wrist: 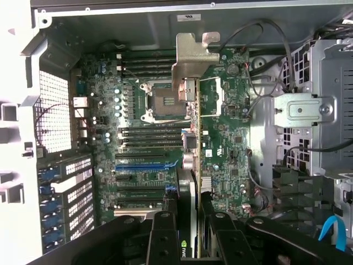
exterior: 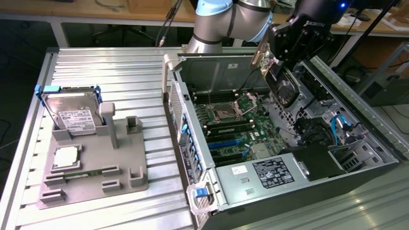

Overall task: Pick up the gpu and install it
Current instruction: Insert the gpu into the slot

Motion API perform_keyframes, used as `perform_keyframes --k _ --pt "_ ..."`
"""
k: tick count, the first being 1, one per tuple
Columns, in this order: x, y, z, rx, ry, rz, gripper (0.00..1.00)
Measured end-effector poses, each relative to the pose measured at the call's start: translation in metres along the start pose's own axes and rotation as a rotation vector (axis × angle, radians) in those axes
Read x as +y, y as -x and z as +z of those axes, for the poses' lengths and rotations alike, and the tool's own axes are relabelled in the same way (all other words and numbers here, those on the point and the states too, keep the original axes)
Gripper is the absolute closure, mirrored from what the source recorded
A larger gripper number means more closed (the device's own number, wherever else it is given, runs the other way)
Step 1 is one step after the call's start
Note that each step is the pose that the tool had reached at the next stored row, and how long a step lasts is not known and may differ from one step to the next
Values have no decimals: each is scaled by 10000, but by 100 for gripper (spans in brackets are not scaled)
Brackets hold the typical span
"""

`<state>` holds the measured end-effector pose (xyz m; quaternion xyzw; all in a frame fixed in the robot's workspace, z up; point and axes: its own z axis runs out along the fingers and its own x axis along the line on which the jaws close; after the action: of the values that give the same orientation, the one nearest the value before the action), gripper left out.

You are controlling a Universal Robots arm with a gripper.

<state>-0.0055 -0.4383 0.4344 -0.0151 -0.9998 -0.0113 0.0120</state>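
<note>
In the exterior view, my gripper is shut on the gpu. It hangs tilted above the far right part of the open computer case, its dark cooler facing outward. Below it lies the green motherboard with a blue slot. The wrist view looks straight down the card. The gpu appears edge-on with its silver bracket farthest from the camera, clamped in my gripper by black fingers. It hovers over the motherboard, with the blue slot beside its line. No part of the card touches the board.
A grey fixture stands on the ribbed table at the exterior view's left. It holds a silver hard drive, a chip and a memory stick. Inside the case are a power supply, drive cages and blue cables.
</note>
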Motion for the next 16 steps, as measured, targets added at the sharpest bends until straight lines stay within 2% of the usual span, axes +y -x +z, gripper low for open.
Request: perform_keyframes --k 16 --pt "0 0 -11 19 -20 -822 73"
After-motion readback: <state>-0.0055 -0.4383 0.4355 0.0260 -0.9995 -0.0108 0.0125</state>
